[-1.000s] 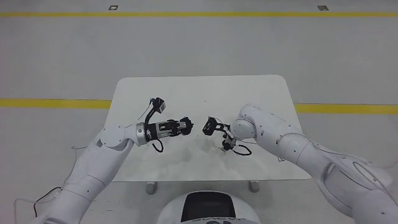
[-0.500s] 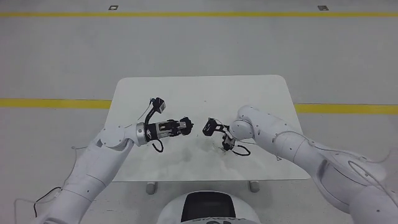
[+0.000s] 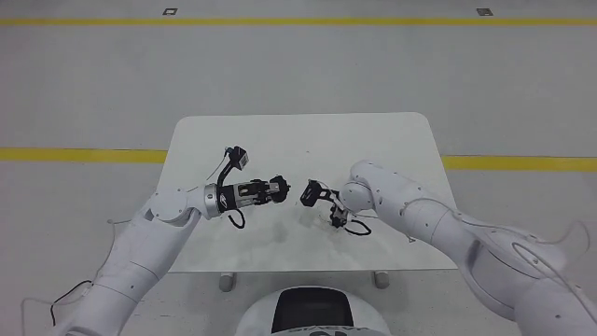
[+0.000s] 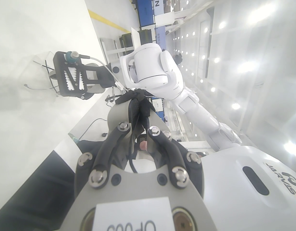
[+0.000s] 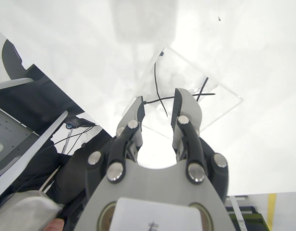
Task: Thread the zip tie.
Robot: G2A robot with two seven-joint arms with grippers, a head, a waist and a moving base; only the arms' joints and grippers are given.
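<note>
My left gripper [image 3: 280, 187] hovers above the middle of the white table [image 3: 373, 135], shut on a bulky black bundle, with a black cable running between its fingers. In the left wrist view the same gripper [image 4: 138, 102] points toward the right gripper [image 4: 68, 78]. My right gripper [image 3: 308, 192] points down at the table a short gap away. In the right wrist view that gripper [image 5: 158, 104] stands open just above a clear tray [image 5: 225, 106]. Loose black zip ties [image 5: 155, 82] lie crossed in the tray, one strand passing between the open fingers.
The clear tray [image 4: 41, 57] lies flat on the table under the right gripper. A thin cable [image 3: 353, 227] loops off the right wrist. The table's far half is bare white surface.
The right gripper has shifted slightly toward the left gripper, narrowing the gap. The left arm has kept still with its black bundle.
</note>
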